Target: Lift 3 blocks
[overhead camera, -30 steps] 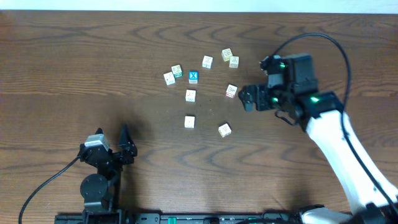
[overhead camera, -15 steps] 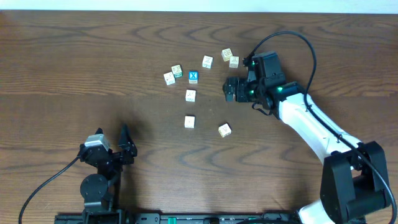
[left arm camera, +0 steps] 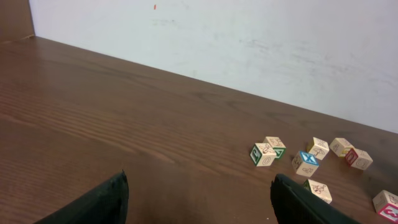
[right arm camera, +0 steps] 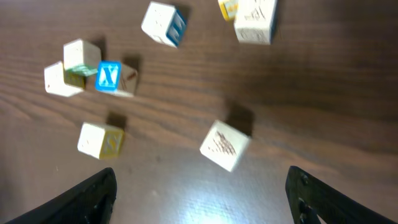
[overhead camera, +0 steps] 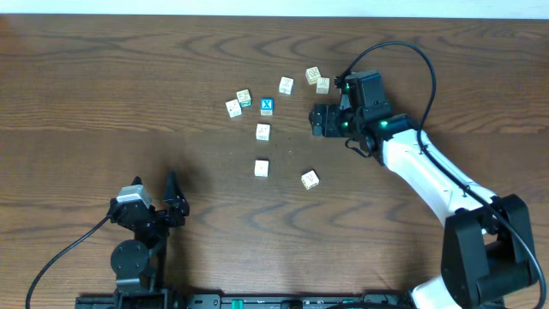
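Observation:
Several small cream blocks lie scattered on the brown table [overhead camera: 103,77]. In the right wrist view one block [right arm camera: 225,145] with a faint reddish print lies tilted on the table. It sits just ahead of my right gripper [right arm camera: 202,202], whose fingers stand wide on either side, open and touching nothing. From overhead the right gripper [overhead camera: 319,122] covers that block. Two more cream blocks [overhead camera: 262,131] [overhead camera: 310,179] lie apart to its left and below. My left gripper [overhead camera: 174,204] rests near the front left, open and empty [left arm camera: 199,202].
A blue-faced X cube [overhead camera: 267,106] [right arm camera: 109,76] sits among the cluster, with two cubes [overhead camera: 244,98] on its left. Further cubes [overhead camera: 313,75] [overhead camera: 286,85] lie behind the right gripper, and one [overhead camera: 262,168] lies toward the front. The table's far edge meets a white wall [left arm camera: 249,37].
The right arm has swung left and back across the table, and its gripper now sits over the reddish-print block. The left arm has not moved.

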